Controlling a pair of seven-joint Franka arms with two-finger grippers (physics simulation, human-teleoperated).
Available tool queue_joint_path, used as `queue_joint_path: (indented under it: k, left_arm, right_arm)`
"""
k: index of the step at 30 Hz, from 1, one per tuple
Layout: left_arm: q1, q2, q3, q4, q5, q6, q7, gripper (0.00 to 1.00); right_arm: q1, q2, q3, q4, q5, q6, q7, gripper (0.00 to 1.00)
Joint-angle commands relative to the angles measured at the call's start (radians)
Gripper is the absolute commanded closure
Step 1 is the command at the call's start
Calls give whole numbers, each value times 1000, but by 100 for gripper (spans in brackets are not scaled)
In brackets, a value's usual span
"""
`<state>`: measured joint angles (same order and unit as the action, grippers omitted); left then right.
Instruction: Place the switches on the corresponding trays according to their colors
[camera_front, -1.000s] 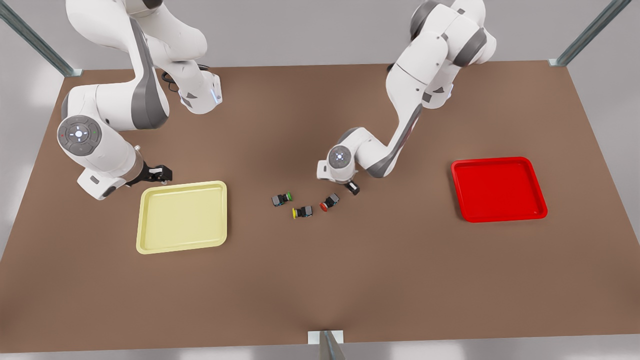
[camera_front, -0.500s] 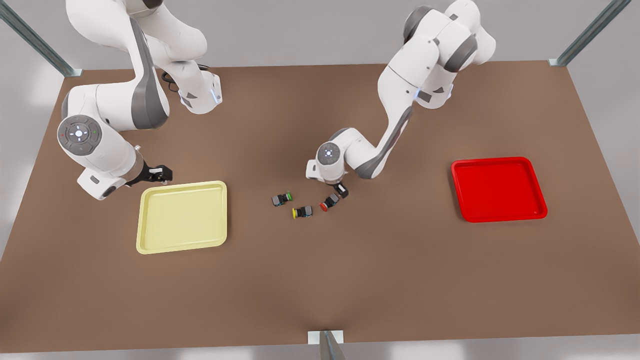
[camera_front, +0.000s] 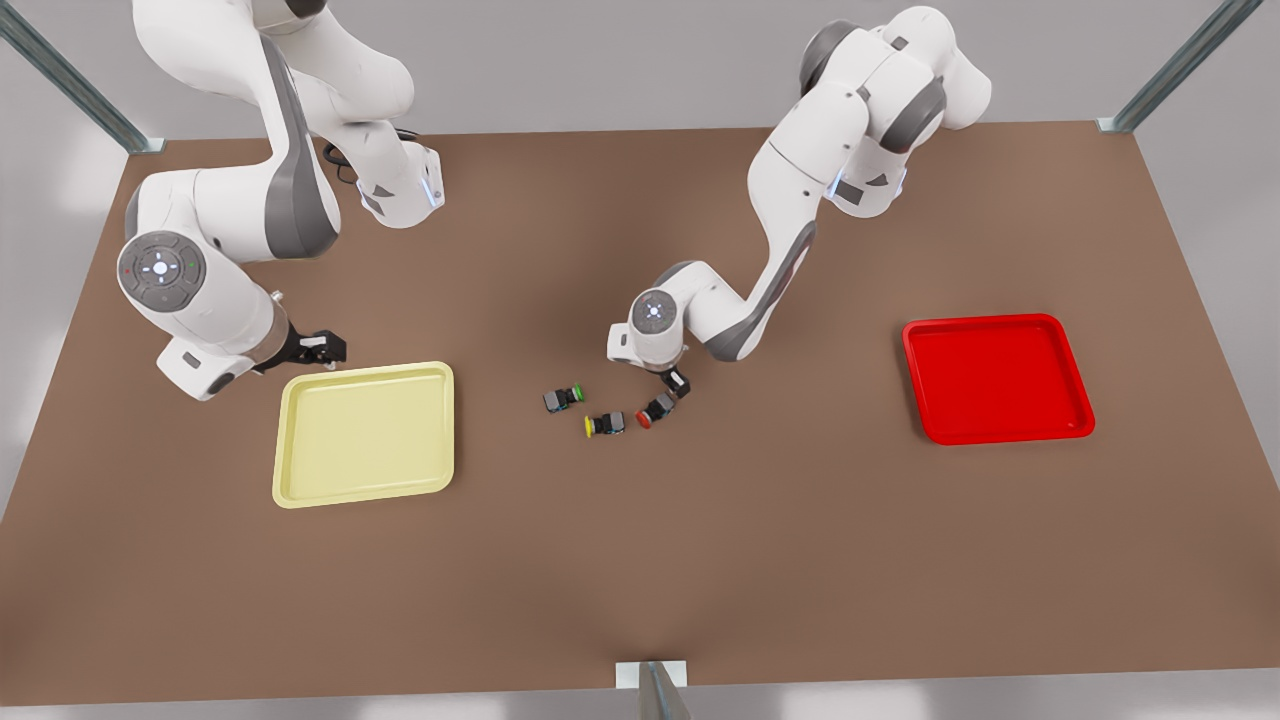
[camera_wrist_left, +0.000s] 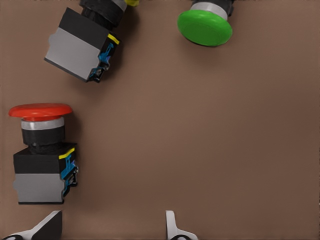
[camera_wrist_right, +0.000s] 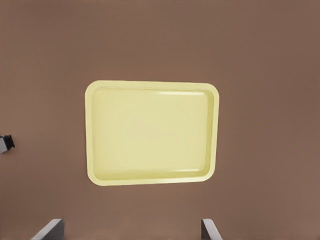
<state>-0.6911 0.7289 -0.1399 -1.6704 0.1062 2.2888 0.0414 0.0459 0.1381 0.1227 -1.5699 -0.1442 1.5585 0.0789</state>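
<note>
A robot's left pincer (camera_front: 678, 384), fingers apart as its wrist view shows, hangs low over the middle of the brown worktop (camera_front: 640, 560), just beside the red switch (camera_front: 654, 410) on that switch's far right. The switch lies on its side, not yet between the fingers. To take it cleanly, the pincer would probably do best to shift until the fingers straddle the dark body rather than the rounded cap, then lower and close squarely, keeping clear of the yellow switch (camera_front: 604, 424) lying close on the front view's left; a careless descent could nudge either one.

Farther left in the same cluster lies the green switch (camera_front: 564, 397), all three resting on the bare worktop, apart from one another and on no tray. The red tray (camera_front: 997, 378) sits well off to the front view's right, holding nothing. The pale yellow tray (camera_front: 365, 432) sits to the left, likewise holding nothing.

The right pincer (camera_front: 318, 349) waits at that tray's far left corner, its fingers spread in its wrist view, holding nothing.

Count: three switches, one each of red, yellow and green; two trays, one red and one yellow; two arms.
</note>
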Motion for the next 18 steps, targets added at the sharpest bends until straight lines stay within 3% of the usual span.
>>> queue_joint_path:
  k: [1,18]
  left_arm:
    - [5,-2,0,0,6,0,2,0]
    - [50,64,14,136,18,-8,17,0]
  right_arm:
    - [0,0,0,1,0,0,1,0]
    - [3,5,0,1,0,2,1,0]
